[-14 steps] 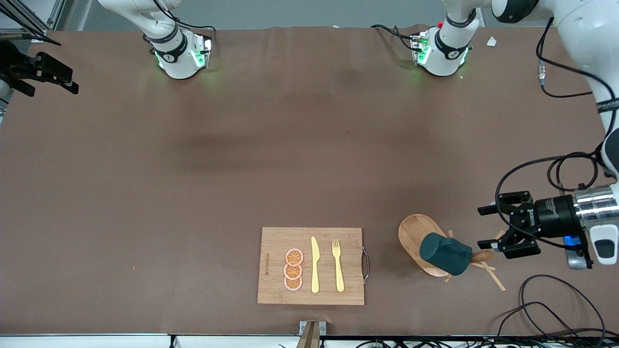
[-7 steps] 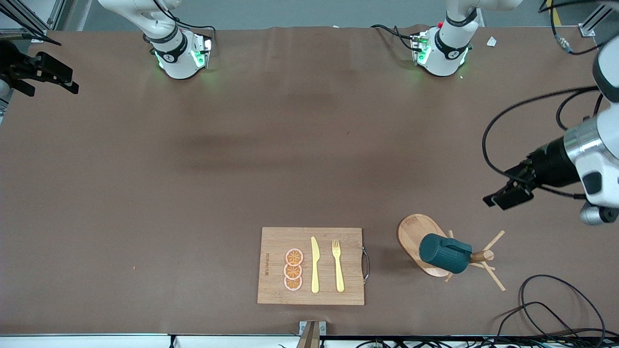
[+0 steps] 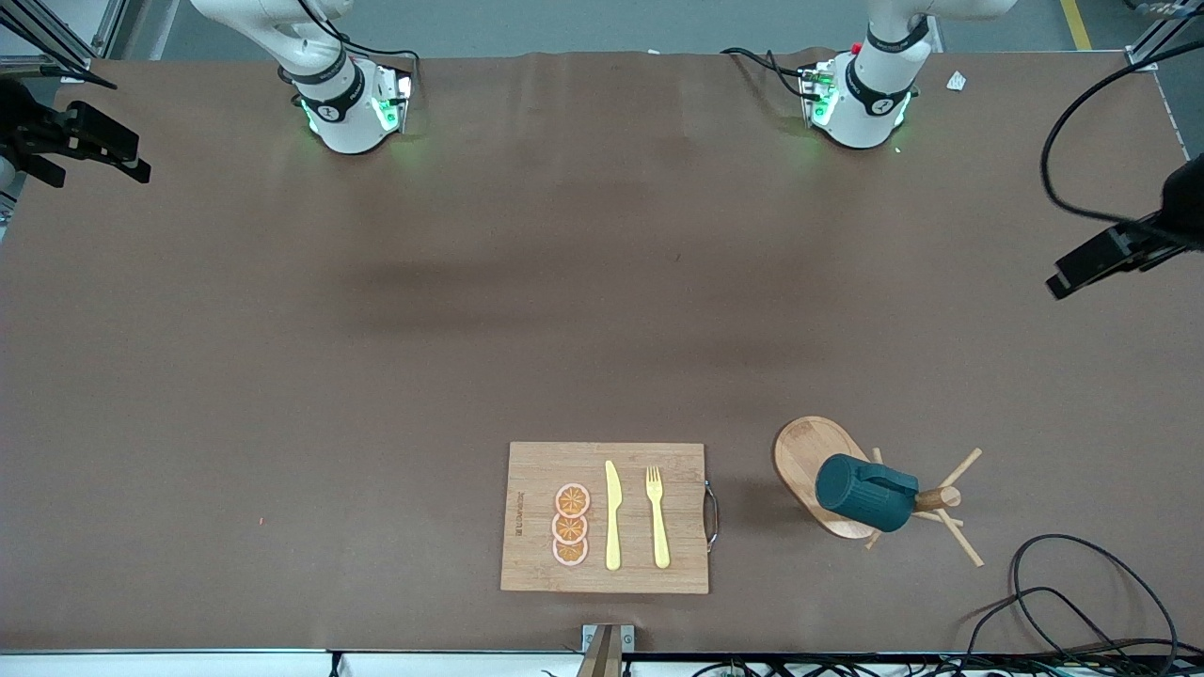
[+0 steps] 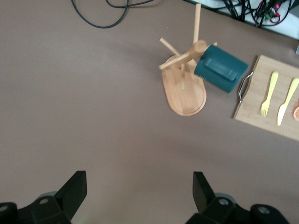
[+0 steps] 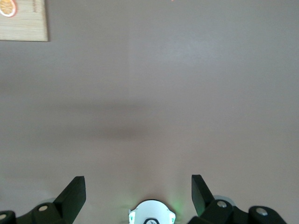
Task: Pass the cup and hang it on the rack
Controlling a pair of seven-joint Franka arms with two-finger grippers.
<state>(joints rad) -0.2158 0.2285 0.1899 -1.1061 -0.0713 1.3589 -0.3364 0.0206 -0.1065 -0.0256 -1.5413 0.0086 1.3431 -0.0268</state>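
Observation:
The dark teal cup (image 3: 865, 494) hangs tilted on a peg of the wooden rack (image 3: 807, 449), near the front camera toward the left arm's end of the table. No gripper touches it. My left gripper (image 3: 1072, 273) is up in the air at the table's edge by the left arm's end, well away from the rack. In the left wrist view it (image 4: 138, 186) is open over bare table, with the cup (image 4: 220, 68) and rack (image 4: 184, 93) far off. My right gripper (image 3: 130, 155) waits at the right arm's end, open (image 5: 138, 186) and holding nothing.
A bamboo cutting board (image 3: 536, 470) lies beside the rack, carrying a yellow knife (image 3: 612, 515), a yellow fork (image 3: 657, 515) and orange slices (image 3: 570, 525). Black cables (image 3: 1082, 583) loop on the table near the rack. Another arm's base (image 5: 151, 213) shows between the right fingers.
My left gripper has drawn back from the rack, rising toward the table's edge at the left arm's end. The cup stays hanging on the peg. The right arm has barely moved.

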